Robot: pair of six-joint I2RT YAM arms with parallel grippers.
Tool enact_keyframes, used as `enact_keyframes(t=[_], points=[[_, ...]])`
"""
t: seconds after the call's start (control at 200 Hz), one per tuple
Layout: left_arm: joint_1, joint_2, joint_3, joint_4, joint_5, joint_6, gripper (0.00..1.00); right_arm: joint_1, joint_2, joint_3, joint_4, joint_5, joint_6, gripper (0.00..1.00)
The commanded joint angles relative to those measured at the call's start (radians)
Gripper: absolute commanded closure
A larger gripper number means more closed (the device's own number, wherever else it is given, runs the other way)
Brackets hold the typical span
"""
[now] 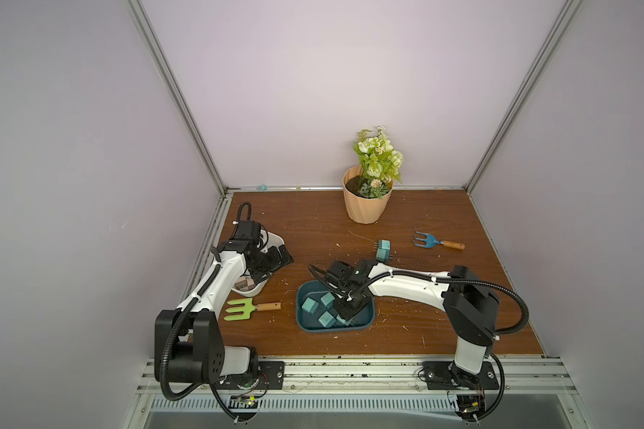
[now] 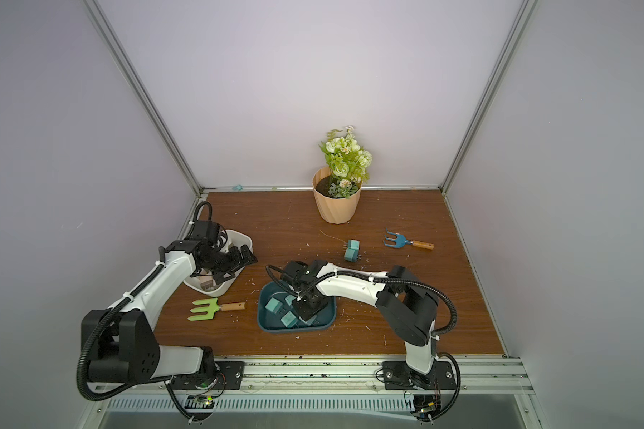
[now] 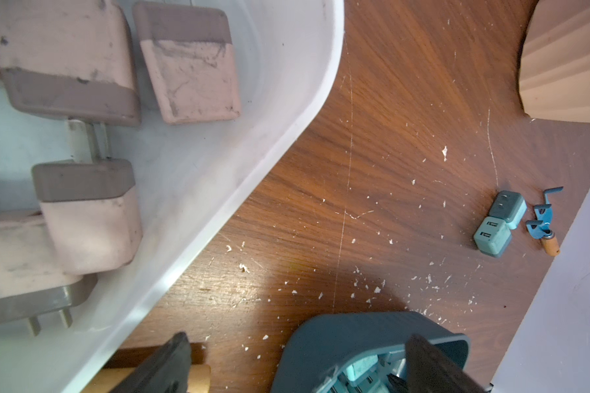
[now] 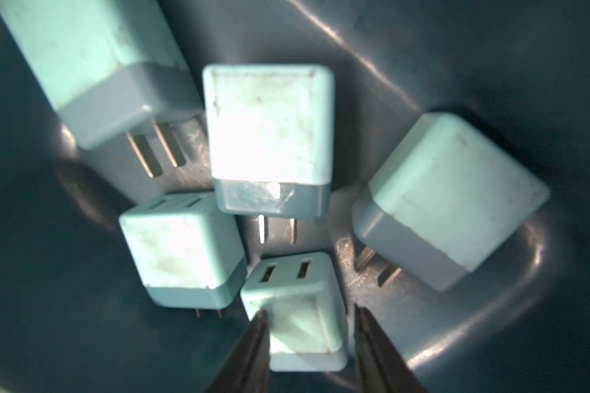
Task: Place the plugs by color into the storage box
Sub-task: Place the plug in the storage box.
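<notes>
Our right gripper (image 4: 309,310) has its jaws barely parted astride a teal plug (image 4: 297,296) in the teal tray (image 1: 331,330) (one side looks clear of it). If the other side clings, we risk lifting the plug out again. The left gripper (image 3: 297,337) gapes wide and empty. Two teal plugs (image 1: 383,254) remain on the desk (image 1: 313,230).

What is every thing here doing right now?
White tray: holds pink plugs.
Teal tray: holds teal plugs.
Two loose plugs: on table, touching.
Left gripper: open, empty.
Right gripper: in teal tray, slightly open around one plug.
Green fork: lying flat.
Blue fork: lying flat.
Pot: upright.
</notes>
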Motion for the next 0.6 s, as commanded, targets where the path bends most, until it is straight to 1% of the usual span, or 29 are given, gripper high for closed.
enact_keyframes(t=[0.0, 0.125, 0.2, 0.265, 0.41, 0.515, 0.595], points=[[0.010, 0.014, 0.034, -0.008, 0.001, 0.004, 0.01, 0.003, -0.027, 0.101, -0.112, 0.064, -0.010, 0.47], [0.010, 0.018, 0.036, -0.007, -0.003, -0.001, 0.01, -0.041, -0.044, 0.245, -0.220, 0.141, -0.038, 0.35], [0.010, 0.021, 0.037, -0.006, -0.002, -0.001, 0.01, -0.102, -0.048, 0.306, -0.253, 0.168, -0.064, 0.28], [0.010, 0.023, 0.039, -0.006, -0.003, -0.001, 0.01, -0.173, -0.050, 0.330, -0.257, 0.178, -0.093, 0.24], [0.009, 0.020, 0.045, -0.007, -0.003, -0.007, 0.01, -0.325, -0.025, 0.351, -0.244, 0.230, -0.168, 0.18], [0.010, 0.014, 0.050, -0.012, -0.004, -0.013, 0.01, -0.393, 0.011, 0.343, -0.224, 0.285, -0.238, 0.15], [0.010, 0.010, 0.051, -0.018, -0.009, -0.014, 0.01, -0.439, 0.044, 0.328, -0.202, 0.303, -0.276, 0.14]])
